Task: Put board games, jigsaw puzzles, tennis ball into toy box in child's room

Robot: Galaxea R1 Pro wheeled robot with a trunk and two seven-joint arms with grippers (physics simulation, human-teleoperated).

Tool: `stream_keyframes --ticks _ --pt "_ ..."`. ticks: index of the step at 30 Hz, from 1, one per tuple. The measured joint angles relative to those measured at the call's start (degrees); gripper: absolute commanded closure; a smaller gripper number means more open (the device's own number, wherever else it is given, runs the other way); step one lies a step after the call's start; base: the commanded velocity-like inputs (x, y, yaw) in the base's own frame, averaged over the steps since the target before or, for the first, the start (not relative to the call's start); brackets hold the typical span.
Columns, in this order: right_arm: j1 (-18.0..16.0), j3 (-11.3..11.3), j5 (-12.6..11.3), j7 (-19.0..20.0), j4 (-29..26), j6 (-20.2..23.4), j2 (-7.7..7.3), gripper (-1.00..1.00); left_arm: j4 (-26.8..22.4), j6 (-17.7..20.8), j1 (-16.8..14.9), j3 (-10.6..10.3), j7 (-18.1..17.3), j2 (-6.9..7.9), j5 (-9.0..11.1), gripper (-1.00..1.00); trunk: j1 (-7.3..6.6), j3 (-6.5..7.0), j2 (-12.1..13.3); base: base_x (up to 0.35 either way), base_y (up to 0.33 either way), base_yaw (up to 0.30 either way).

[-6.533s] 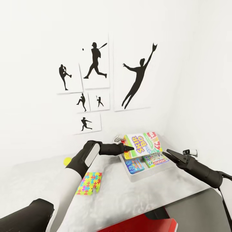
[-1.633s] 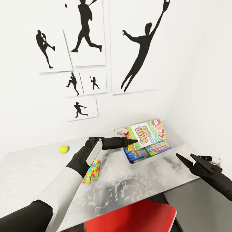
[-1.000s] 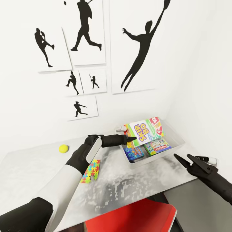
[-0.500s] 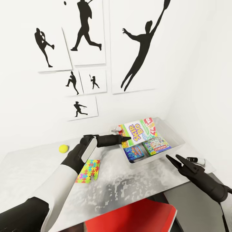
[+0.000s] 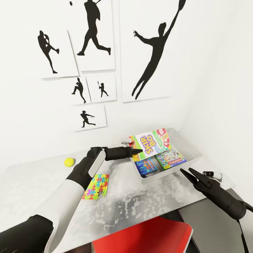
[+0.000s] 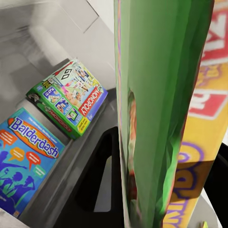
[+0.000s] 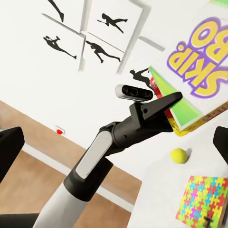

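the left gripper [image 5: 137, 151] is clamped on the skip-bo board game [image 5: 151, 142], tilted over the toy box [image 5: 191, 150] at the table's far right corner — best lowered flat before letting go. the right gripper [image 5: 187, 173] hangs spread apart near the box's front rim.

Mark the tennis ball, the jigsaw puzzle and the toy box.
tennis ball [image 5: 69, 162], head view, its middle.
jigsaw puzzle [image 5: 95, 186], head view, centre of its face.
toy box [image 5: 192, 149], head view, right rim.
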Motion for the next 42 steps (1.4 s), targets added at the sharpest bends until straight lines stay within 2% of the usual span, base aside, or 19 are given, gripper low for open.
stream_keyframes --ticks 11,20,32,42 --pt "0.0 0.0 0.0 0.3 0.0 0.0 0.0 -1.0 0.0 0.0 0.0 0.0 0.0 0.0 -0.1 1.0 0.0 0.0 0.0 0.0 0.0 -0.007" --pt "0.0 0.0 0.0 0.1 0.0 0.0 0.0 -1.0 0.0 0.0 0.0 0.0 -0.2 0.01 0.0 1.0 0.0 0.26 0.0 0.0 0.0 -0.16" --pt "0.0 0.1 0.0 0.1 0.0 0.0 0.0 -1.0 0.0 -0.1 0.0 0.0 -0.3 0.02 0.0 1.0 0.0 0.3 0.0 0.0 0.0 -0.022" --pt "0.0 0.0 0.0 0.3 0.0 0.0 0.0 -1.0 0.0 -0.1 0.0 0.0 -0.3 0.07 0.1 1.0 0.0 0.49 0.0 0.0 0.0 -0.12"
